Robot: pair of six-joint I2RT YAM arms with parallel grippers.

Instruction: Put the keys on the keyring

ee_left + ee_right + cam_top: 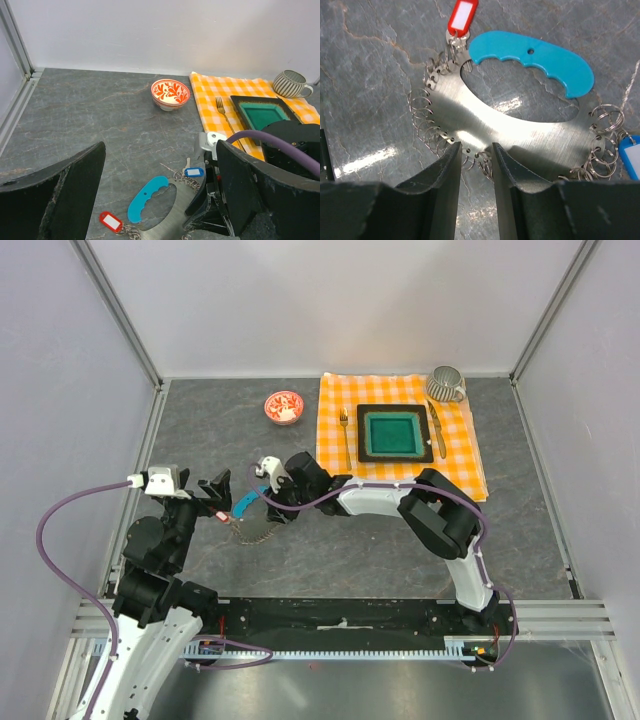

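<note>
silver, cyan and orange check on dark grey stone
the keyring (520, 130) is brushed silver metal with a cyan grip piece (535, 55) and silver wire rings (422, 107) along its edge. one key tag (462, 15) is red with a white window, another key tag (631, 157) blue with white. the table (100, 115) is dark grey, veined pale like marble. far off, a white bowl (170, 93) carries red floral scrolls. at far right, an orange-and-white checked cloth (207, 107) bears a teal plate (262, 112) rimmed black and a grey-and-white striped mug (290, 83).
</note>
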